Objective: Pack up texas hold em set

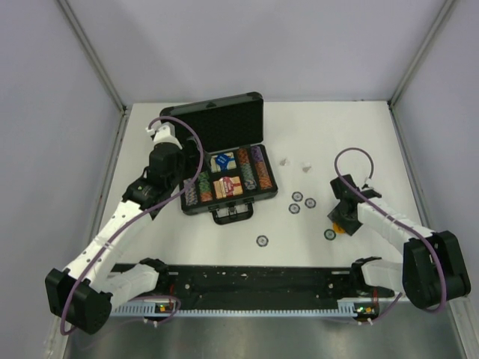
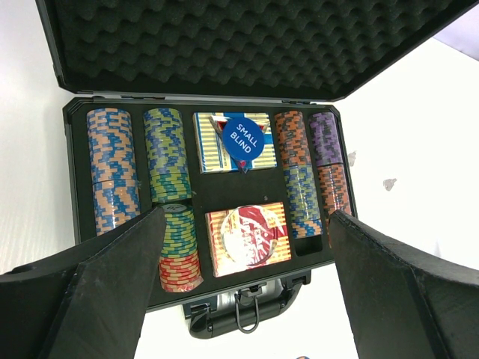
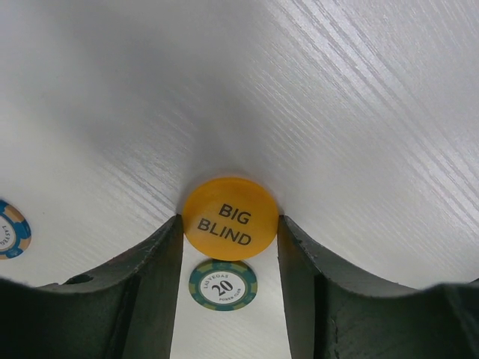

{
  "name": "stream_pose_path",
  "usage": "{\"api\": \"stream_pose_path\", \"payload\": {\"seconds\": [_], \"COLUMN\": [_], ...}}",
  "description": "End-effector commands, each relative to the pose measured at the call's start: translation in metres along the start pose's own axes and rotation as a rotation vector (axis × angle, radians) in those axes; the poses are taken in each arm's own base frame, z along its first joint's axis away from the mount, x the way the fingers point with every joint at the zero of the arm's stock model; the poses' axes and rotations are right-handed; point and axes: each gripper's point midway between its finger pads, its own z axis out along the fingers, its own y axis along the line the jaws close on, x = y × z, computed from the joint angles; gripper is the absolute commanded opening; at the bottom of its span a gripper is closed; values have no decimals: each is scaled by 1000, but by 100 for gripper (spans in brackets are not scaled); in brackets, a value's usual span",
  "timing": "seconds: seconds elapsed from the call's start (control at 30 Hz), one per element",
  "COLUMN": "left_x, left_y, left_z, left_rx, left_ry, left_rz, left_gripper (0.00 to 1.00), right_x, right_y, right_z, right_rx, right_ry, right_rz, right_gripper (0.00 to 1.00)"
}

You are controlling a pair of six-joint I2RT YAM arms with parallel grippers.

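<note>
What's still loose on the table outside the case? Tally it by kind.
Poker chips: 5
Big Blind disc: 1
Small white pieces: 2
Total: 8

Light's bright and even from overhead, so my top view only gets faint soft shadows on the table (image 1: 337, 134). Right wrist cam has a broad grey shadow over the table past the disc (image 3: 230, 218), lettering sharp, right fingers (image 3: 112, 299) dark and a bit soft. Left wrist cam is crisp on the chips (image 2: 112, 172), table blown out white at the sides, left fingers (image 2: 97, 299) near black.
</note>
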Motion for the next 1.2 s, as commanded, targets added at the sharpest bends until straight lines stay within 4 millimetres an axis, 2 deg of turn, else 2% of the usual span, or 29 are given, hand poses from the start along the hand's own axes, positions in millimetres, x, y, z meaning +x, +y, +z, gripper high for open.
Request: {"api": "stream_pose_path", "payload": {"seconds": [0.0,0.2,0.33,0.5,0.67,0.77,0.87,1.17], "left_x": [-19,-20,-23,-23,-24,-25,-26,-27], "left_y": [-5,-4,-2,2,5,8,13,45], "left_z": [-5,-6,-8,-9,-11,-12,-15,-26], "left_rx": [17,15,1,-17,-30,-45,-69,-220], "left_ry": [-72,-77,-89,-95,-103,-108,-116,-160], "left_rz": [-1,-3,-6,-7,-11,-14,-19,-47], "left_gripper": [95,95,95,95,95,95,95,96], "right_x": [-1,-21,-31,-40,-39,-31,-13,41], "right_y": [5,30,54,87,130,162,196,288], "right_z": [4,-14,-29,-45,-72,-89,-109,-165], "right_rx": [-44,-140,-236,-369,-489,-549,-630,-851], "right_ry": [-9,-53,-68,-68,-94,-117,-136,-191], "right_rz": [-22,-48,-67,-93,-196,-283,-386,-620], "right_gripper": [42,42,41,40,41,42,42,42]}}
